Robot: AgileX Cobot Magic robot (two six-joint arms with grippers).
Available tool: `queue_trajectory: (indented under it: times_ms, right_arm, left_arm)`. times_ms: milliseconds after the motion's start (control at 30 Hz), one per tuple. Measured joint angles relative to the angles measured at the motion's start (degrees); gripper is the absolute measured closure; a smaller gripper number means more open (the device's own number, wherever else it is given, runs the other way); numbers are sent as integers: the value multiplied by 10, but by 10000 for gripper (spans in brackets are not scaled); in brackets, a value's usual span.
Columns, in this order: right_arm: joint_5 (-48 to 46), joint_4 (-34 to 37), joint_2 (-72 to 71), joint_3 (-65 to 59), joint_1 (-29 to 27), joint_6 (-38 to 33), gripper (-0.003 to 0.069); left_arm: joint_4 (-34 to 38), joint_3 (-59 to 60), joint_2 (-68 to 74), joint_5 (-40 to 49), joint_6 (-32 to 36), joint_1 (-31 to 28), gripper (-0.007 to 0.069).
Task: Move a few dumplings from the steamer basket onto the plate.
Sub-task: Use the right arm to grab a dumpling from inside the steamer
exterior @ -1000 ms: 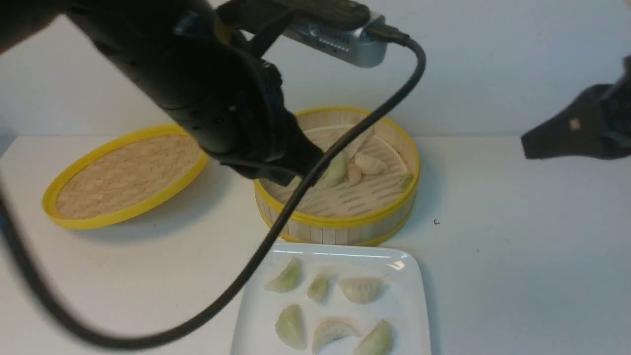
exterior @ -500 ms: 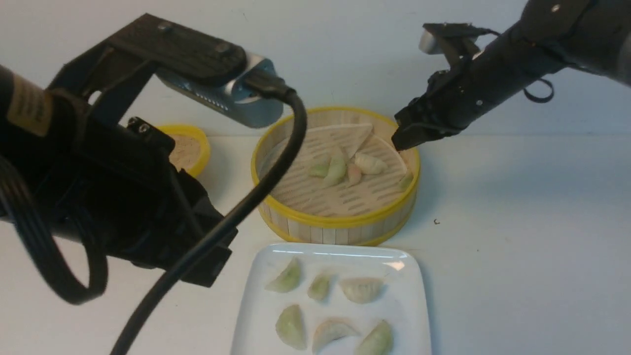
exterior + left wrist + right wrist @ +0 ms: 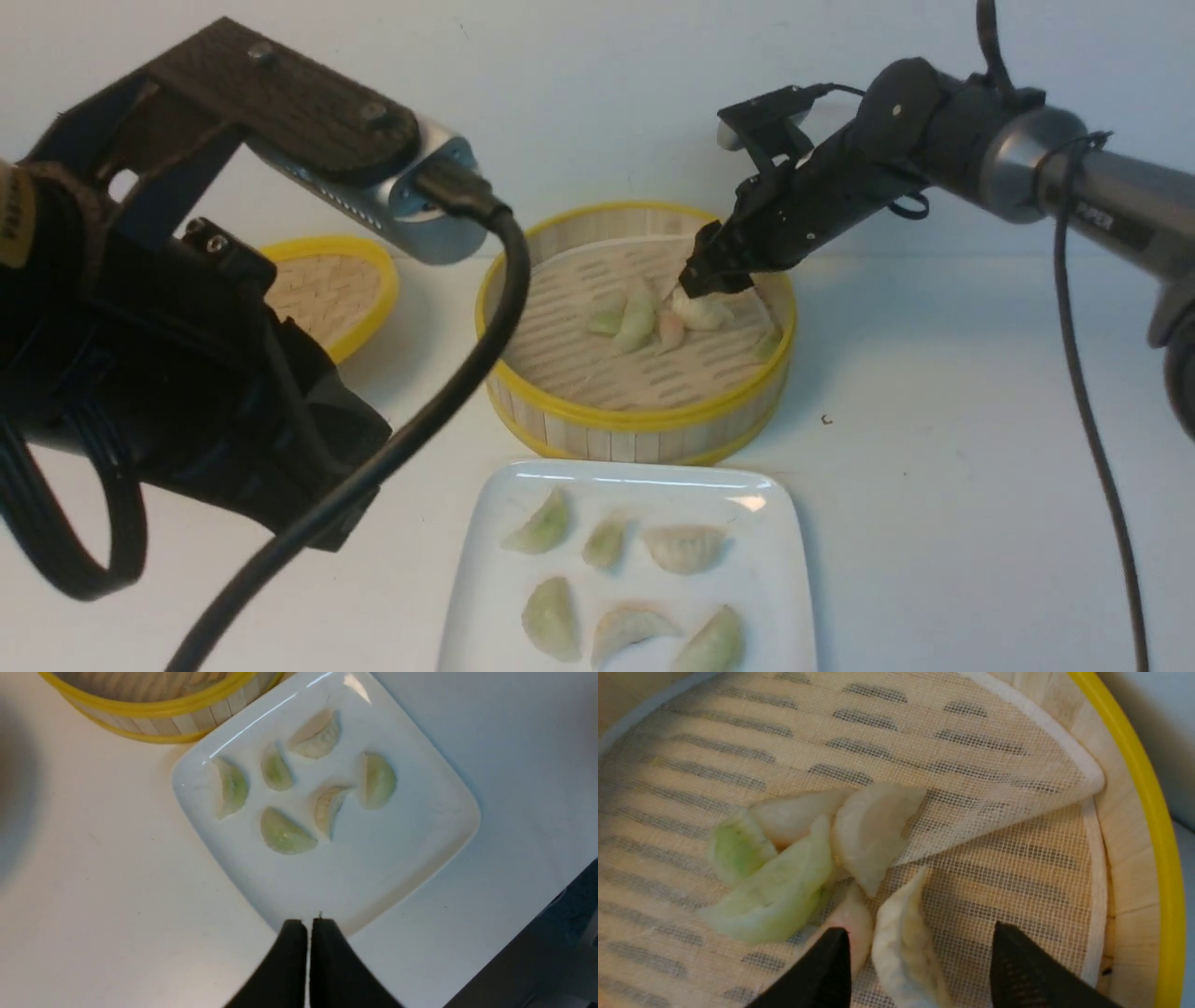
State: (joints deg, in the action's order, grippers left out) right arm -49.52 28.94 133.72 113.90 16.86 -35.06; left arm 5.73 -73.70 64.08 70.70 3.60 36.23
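The steamer basket point(image 3: 644, 411) stands mid-table and holds a cluster of dumplings point(image 3: 638, 317) on a mesh liner point(image 3: 994, 788) with one corner folded over. My right gripper point(image 3: 700, 280) reaches down into the basket and is open point(image 3: 920, 931). A whitish dumpling point(image 3: 901, 942) lies between its fingers, untouched by the far one, and a pinkish dumpling point(image 3: 857, 919) sits beside the other finger. The white plate point(image 3: 784, 560) in front of the basket carries several dumplings point(image 3: 282, 833). My left gripper point(image 3: 308, 921) hovers shut and empty over the plate's corner point(image 3: 373, 868).
The flat woven lid point(image 3: 327, 289) lies at the back left, half hidden by my left arm point(image 3: 187, 373). That arm's camera cable point(image 3: 448, 373) hangs in front of the basket's left side. The table's dark edge point(image 3: 537, 961) runs near the plate.
My right arm swung in from the right and dropped into the basket while its jaws opened. My left arm drew back from the basket to the near left, staying shut.
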Motion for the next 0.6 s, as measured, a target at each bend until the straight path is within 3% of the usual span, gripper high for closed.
queue_trajectory:
  times_ms: [367, 567, 600]
  right_arm:
    - [21, -23, 28, 1, 17, -14, 308]
    - [8, -82, 29, 9, 36, -6, 504]
    - [3, -87, 29, 12, 37, 2, 509]
  left_arm:
    - [-17, 0, 0, 9, 0, 0, 631]
    - [-18, 1, 0, 10, 0, 0, 631]
    - [-20, 1, 0, 11, 0, 0, 631]
